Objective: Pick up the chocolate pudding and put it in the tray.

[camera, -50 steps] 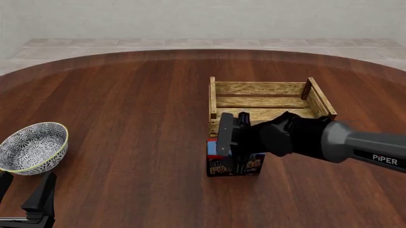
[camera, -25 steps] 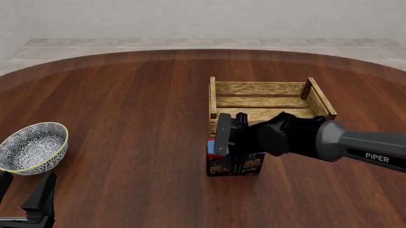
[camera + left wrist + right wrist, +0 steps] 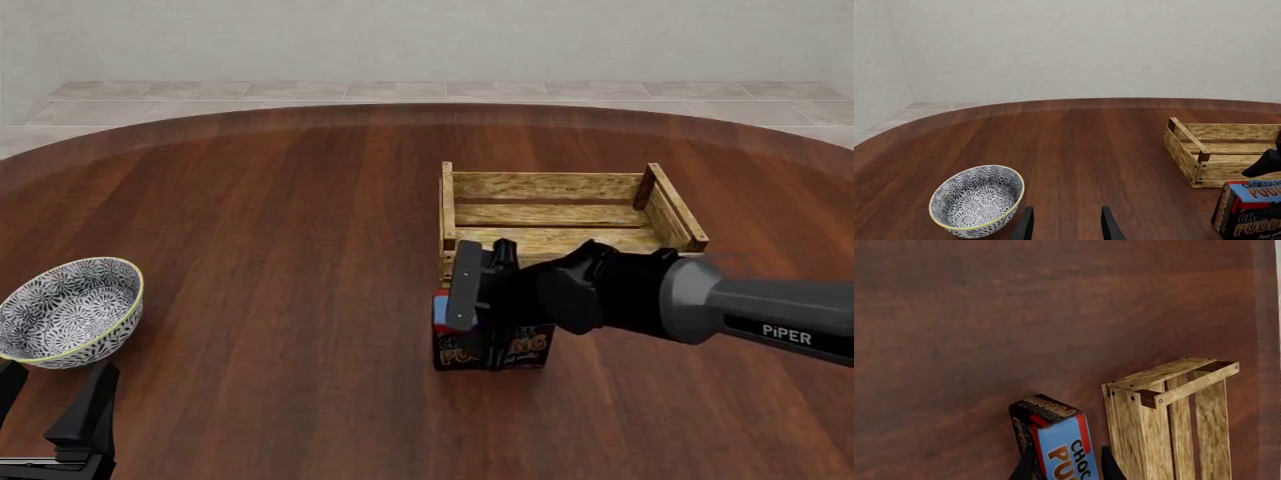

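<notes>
right gripper (image 3: 491,318): came in from the right, over the near rail of the tray, and sat down over the chocolate pudding (image 3: 491,345). fingers (image 3: 1029,467) closed in on the blue top from both sides in the right wrist view, so pinched on the carton as far as could be told.
left gripper (image 3: 1066,226): parked low at the near left corner, fingers apart, nothing between them, touching nothing.
chocolate pudding: stood upright on the table (image 3: 267,280), tucked against the outside of the tray's near left corner. not inside it yet.
tray (image 3: 554,216): sat mid-table, slightly right of centre, just beyond the carton, open side up.
change from half a second ago: right gripper slid a touch lower and leftward over the carton. carton itself looked about where it was, maybe a hair lower. tray and bowl hadn't budged.
carton's facing: brown lettered front turned toward the camera side, blue top up. long axis ran left-right across the table, roughly parallel to the tray's near rail.
bowl (image 3: 70,311): patterned, far off at the near left edge, just beyond the left gripper, well apart from the carton.
</notes>
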Controlling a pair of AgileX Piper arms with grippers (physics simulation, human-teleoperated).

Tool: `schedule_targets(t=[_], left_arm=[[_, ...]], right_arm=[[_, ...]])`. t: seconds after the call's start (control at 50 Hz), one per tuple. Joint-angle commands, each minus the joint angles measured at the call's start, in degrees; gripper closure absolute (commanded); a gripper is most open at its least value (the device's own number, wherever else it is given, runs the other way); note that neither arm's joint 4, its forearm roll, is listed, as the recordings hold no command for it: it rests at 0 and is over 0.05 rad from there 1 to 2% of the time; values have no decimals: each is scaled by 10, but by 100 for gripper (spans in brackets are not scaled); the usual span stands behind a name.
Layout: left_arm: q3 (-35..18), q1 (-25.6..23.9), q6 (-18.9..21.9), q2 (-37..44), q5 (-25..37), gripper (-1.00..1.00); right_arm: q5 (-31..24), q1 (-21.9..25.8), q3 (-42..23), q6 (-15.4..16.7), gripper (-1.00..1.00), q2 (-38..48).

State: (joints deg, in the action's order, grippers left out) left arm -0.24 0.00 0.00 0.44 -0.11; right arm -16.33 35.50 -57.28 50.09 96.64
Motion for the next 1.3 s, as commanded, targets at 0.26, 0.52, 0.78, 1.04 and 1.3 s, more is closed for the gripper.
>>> schedule_targets(t=[0.26, 0.52, 0.78, 1.04, 1.3], left_arm=[[0, 0, 0, 0, 0, -100], [0, 0, 0, 0, 0, -100], [0, 0, 0, 0, 0, -100], [0, 0, 0, 0, 0, -100], [0, 0, 0, 0, 0, -100]], right_arm=[[6, 13, 7, -18, -100, 6], [-10, 42, 22, -62, 100, -11], [0, 59, 37, -76, 100, -30], [-33, 31, 2, -60, 100, -51], [-92, -5, -41, -22, 100, -84]])
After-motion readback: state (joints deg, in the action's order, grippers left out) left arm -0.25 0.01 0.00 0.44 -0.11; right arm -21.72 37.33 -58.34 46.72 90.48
